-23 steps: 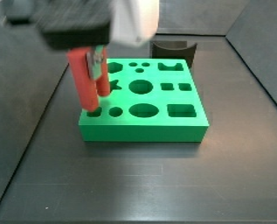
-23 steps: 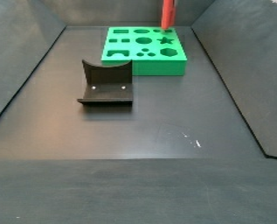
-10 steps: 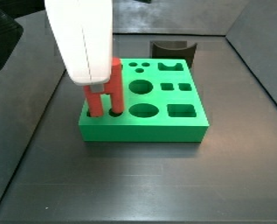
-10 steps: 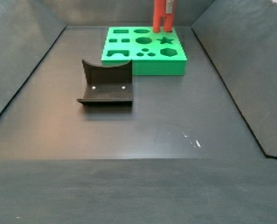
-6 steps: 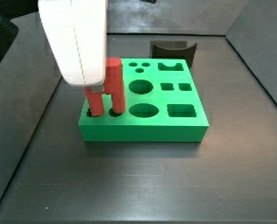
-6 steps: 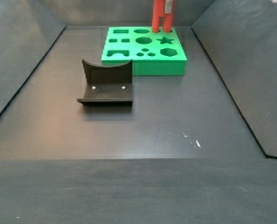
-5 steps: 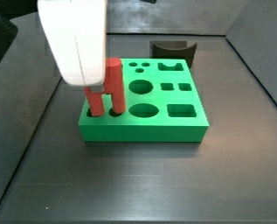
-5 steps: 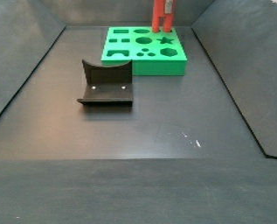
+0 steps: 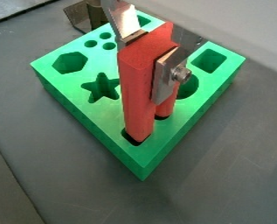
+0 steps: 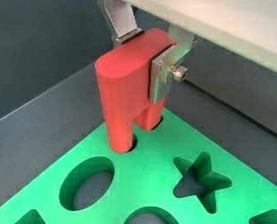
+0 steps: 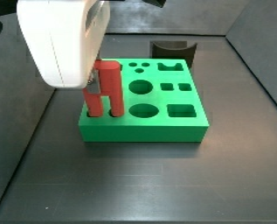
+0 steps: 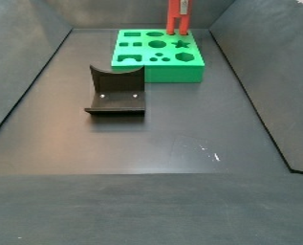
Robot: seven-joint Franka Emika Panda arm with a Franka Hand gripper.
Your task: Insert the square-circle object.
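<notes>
Starting at the left of a side view, the gripper comes down under its bulky white housing at the upper left of the frame, over the near-left corner of the green block. Between its fingers stands the square-circle object — a tall red peg, upright, its two legs' ends still just above their holes in the block's top face.

In a wrist view the silver fingers press flat against the peg's sides, so the jaws are closed on it and gripping. Its feet are just over the cutouts at the block's corner, beside the star-shaped hole. The other wrist picture agrees: the red peg hovers just over its holes at the block's edge, squared column and rounded column side by side.

Further right in the side view lie the other cutouts, and behind the block a dark fixture with a concave top. In the side view from farther off, the fixture stands left of centre on the dark floor, partly in front of the block at the top of the frame.

I judge the insertion to be under way but unfinished. The next move calls for a straight push down, peg kept vertical so it does not bind — then opening the jaws.
</notes>
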